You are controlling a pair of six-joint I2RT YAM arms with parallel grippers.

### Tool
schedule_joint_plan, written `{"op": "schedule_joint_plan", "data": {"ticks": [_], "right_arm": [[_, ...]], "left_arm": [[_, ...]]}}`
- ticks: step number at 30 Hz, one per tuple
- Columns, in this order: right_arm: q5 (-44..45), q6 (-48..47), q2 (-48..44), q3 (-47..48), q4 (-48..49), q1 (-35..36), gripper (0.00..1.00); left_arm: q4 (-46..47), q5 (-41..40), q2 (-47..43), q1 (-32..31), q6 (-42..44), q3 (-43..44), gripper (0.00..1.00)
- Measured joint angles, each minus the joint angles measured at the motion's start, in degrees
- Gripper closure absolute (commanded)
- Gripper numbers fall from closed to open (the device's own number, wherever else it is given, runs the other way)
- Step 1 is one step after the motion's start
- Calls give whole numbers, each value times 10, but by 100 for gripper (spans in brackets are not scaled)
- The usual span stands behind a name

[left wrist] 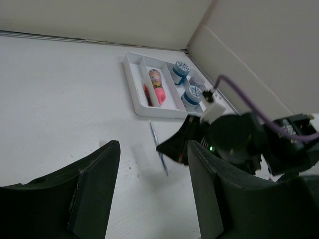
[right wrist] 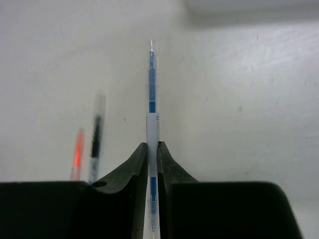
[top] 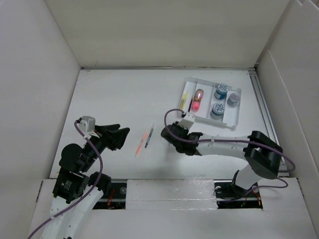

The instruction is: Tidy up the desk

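Observation:
The white desk (top: 124, 99) has an orange pen (top: 140, 144) and a black pen (top: 149, 135) lying side by side near its middle. My right gripper (top: 168, 133) is just right of them, shut on a thin blue pen (right wrist: 152, 99) that sticks out well past the fingertips. The two loose pens appear blurred to its left in the right wrist view: the orange pen (right wrist: 78, 149) and the black pen (right wrist: 95, 134). The blue pen also shows in the left wrist view (left wrist: 160, 152) at the right gripper's tip. My left gripper (top: 119, 137) is open and empty, left of the pens, high over the desk.
A white compartmented tray (top: 234, 118) sits at the back right, holding two blue-lidded jars (top: 221, 91), a grey-lidded jar (top: 233, 99), a pink-and-red object (top: 198, 99) and thin sticks. Tall white walls border the desk. The right arm (top: 234, 144) stretches across the near right.

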Motion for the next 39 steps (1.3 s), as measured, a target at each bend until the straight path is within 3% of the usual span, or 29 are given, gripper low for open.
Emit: {"op": "schedule_joint_plan", "data": {"ticks": [5, 10, 14, 15, 21, 23, 31, 34, 35, 39], "right_arm": [[-70, -110, -60, -1, 111, -162, 91], [-138, -191, 31, 99, 145, -295, 90], [-183, -223, 128, 196, 145, -337, 91], [-201, -226, 150, 213, 139, -348, 100], [-218, -232, 110, 136, 166, -336, 100], [-223, -234, 92, 126, 159, -330, 94], [-250, -258, 121, 211, 147, -389, 89], [-252, -266, 161, 228, 145, -408, 75], [-253, -268, 174, 230, 141, -410, 66], [-260, -271, 211, 235, 114, -412, 52]], "left_arm": [[0, 0, 0, 0, 0, 0, 47], [0, -1, 0, 0, 0, 0, 47], [0, -1, 1, 0, 0, 0, 47], [0, -1, 1, 0, 0, 0, 47], [0, -1, 1, 0, 0, 0, 47], [0, -1, 1, 0, 0, 0, 47], [0, 2, 6, 0, 2, 0, 47], [0, 0, 5, 0, 1, 0, 46], [0, -1, 4, 0, 2, 0, 46], [0, 0, 4, 0, 2, 0, 47]]}}
